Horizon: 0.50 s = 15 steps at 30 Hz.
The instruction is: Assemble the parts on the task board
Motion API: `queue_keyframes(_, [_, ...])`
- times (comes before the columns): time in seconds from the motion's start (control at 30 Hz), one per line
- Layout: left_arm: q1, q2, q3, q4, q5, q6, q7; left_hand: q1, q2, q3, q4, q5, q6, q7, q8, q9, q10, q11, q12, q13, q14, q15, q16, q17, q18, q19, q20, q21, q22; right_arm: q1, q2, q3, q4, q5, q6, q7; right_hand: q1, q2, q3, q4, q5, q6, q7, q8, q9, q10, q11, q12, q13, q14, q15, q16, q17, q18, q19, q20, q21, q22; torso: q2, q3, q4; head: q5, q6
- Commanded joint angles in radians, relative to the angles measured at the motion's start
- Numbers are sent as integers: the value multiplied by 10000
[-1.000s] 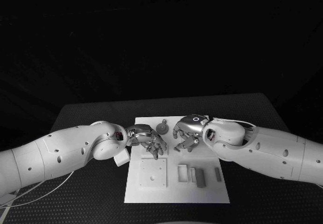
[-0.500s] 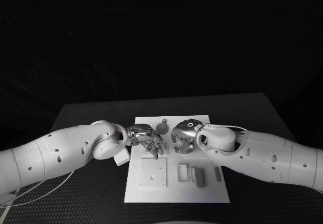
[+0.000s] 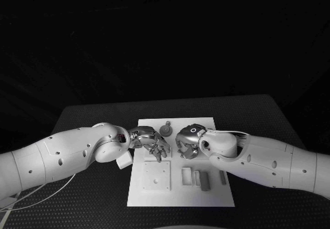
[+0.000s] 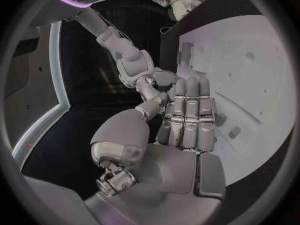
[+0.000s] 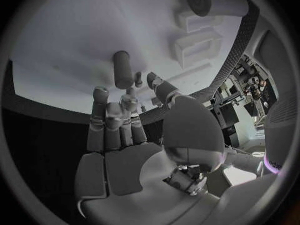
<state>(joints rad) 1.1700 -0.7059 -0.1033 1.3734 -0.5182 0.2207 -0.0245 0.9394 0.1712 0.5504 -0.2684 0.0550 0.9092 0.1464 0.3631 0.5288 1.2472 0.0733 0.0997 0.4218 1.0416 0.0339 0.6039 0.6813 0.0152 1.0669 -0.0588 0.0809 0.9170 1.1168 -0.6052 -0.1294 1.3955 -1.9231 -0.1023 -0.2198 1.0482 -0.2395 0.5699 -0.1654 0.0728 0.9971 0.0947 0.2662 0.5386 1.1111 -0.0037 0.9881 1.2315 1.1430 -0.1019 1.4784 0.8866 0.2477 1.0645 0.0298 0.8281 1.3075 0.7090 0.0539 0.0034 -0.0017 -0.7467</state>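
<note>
Over the task board [image 3: 180,200], the left hand [image 3: 152,141] and right hand [image 3: 188,143] crowd its middle; a round-topped part [image 3: 166,129] stands between them; its near strip lies open.

Both arms are cased in smooth white shells. The left arm [image 3: 62,155] bulges into a rounded joint near the wrist and carries small dark screw holes dotted along its casing. The right arm [image 3: 275,160] has the same white shell and the same dark dots. A thin pale cable [image 3: 34,193] loops under the left arm. A small white block lies on the table by the left wrist. The left hand [image 3: 150,140] is silver metal, its fingers [image 4: 187,115] built of ribbed segments with smooth rounded tips. The right hand [image 3: 189,140] is silver too, with a small lit ring [image 3: 194,128] on its back.
</note>
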Motion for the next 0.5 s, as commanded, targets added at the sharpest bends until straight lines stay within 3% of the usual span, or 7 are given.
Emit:
queue_keyframes(0.03, [8, 6, 2, 23, 42, 7, 58, 64, -53, 40, -50, -42, 24, 0, 38, 14, 92, 7, 16, 17, 54, 7, -39, 19, 44, 66, -29, 35, 14, -13, 68, -11, -71, -260, 98, -6, 127, 24, 37, -19, 27, 220, 96, 68, 22, -65, -21, 62, -22, 6, -73, 74, -20, 141, 8, -87, 53, 219, 4, 3, -1, 9, -13])
queue_keyframes(0.27, [8, 28, 2, 19, 42, 3, 61, 62, -61, 44, -50, -42, 18, 1, 37, 17, 91, 8, 13, 20, 54, 7, -43, 25, 42, 66, -30, 34, 16, -74, 204, -48, -248, -247, 32, 120, 257, 262, 92, -141, 24, 286, 74, 105, 35, -130, -46, 187, -99, -22, -95, 123, -68, 141, -22, -91, 93, 217, -3, 4, -8, 6, -16])
queue_keyframes(0.4, [8, 26, 2, 17, 42, 3, 57, 62, -62, 47, -49, -42, 15, 2, 36, 19, 90, 9, 12, 21, 54, 7, -45, 29, 40, 65, -31, 33, 17, -105, 247, -65, -313, -208, 62, 212, 359, 577, 80, -390, 19, 339, 59, 132, 41, -182, -62, 283, -179, -49, -108, 164, -111, 141, -63, -81, 123, 216, -3, 4, -5, 9, -16])
queue_keyframes(0.5, [8, 26, 2, 19, 42, 3, 58, 62, -64, 49, -49, -42, 14, 3, 36, 20, 90, 9, 11, 22, 55, 7, -47, 31, 39, 65, -31, 33, 17, -124, 289, -110, -393, -208, 121, 283, 451, 909, 76, -794, 28, 405, 42, 155, 39, -238, -75, 384, -287, -84, -119, 206, -166, 141, -112, -62, 152, 212, -1, 3, -7, 11, -21])
